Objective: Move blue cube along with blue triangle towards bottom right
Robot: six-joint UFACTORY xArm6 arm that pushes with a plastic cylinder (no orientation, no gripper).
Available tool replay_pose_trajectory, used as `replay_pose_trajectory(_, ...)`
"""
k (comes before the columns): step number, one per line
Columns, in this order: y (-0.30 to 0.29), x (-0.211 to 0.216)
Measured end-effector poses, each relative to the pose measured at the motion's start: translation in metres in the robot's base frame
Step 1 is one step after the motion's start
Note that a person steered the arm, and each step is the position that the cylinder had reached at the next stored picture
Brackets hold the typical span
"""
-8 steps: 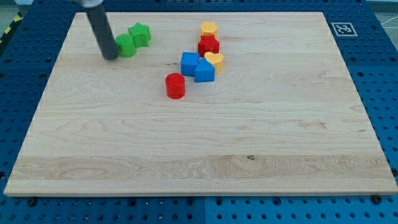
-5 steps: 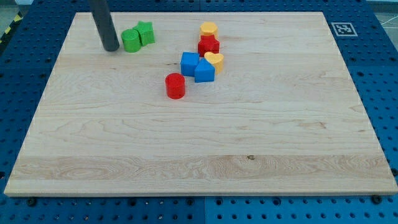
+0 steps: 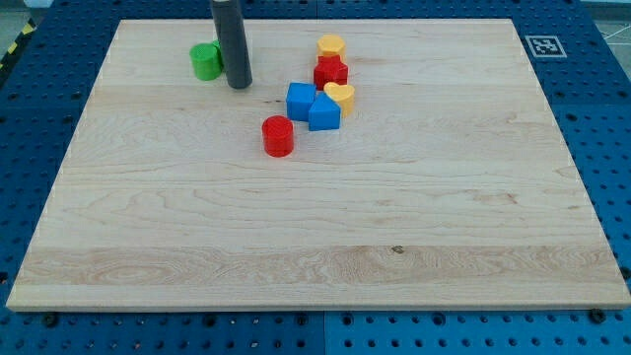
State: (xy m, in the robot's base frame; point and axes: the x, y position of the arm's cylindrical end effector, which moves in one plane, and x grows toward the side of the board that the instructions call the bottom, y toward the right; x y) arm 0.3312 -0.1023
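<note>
Blue perforated plating is framing a pale wooden board (image 3: 325, 227), and the blue cube (image 3: 301, 101) is serving as the landmark near the board's upper middle. The blue triangle (image 3: 323, 113) is sitting touching the cube on its lower right side. A yellow heart-shaped block (image 3: 340, 96) is pressing against the triangle's upper right, a red star-like block (image 3: 331, 71) is lying just above that, and another yellow block (image 3: 331, 45) is sitting above the red one. A red cylinder (image 3: 278, 135) is standing just below and left of the cube, apart from it. A green block (image 3: 206, 61) is lying well to the cube's upper left.

My tip (image 3: 239, 85) is resting on the board to the cube's left and slightly above it, near but not touching; it is bare, carrying and pressing nothing. A second green block is partly hiding behind the rod.

Judging from this layout, the approach is nearly done. To push well, my tip should be meeting the cube's upper left face squarely, so the force is running through the cube into the triangle and both are travelling diagonally together. Aiming too low risks catching the red cylinder; aiming too high risks dragging the yellow heart along.
</note>
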Motion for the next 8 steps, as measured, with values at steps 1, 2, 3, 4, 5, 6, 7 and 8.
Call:
replay_pose_trajectory(1,0.017,0.013)
replay_pose_trajectory(2,0.036,0.019)
replay_pose_trajectory(3,0.058,0.02)
replay_pose_trajectory(4,0.076,0.028)
replay_pose_trajectory(5,0.102,0.042)
replay_pose_trajectory(6,0.123,0.067)
replay_pose_trajectory(7,0.14,0.09)
replay_pose_trajectory(8,0.137,0.092)
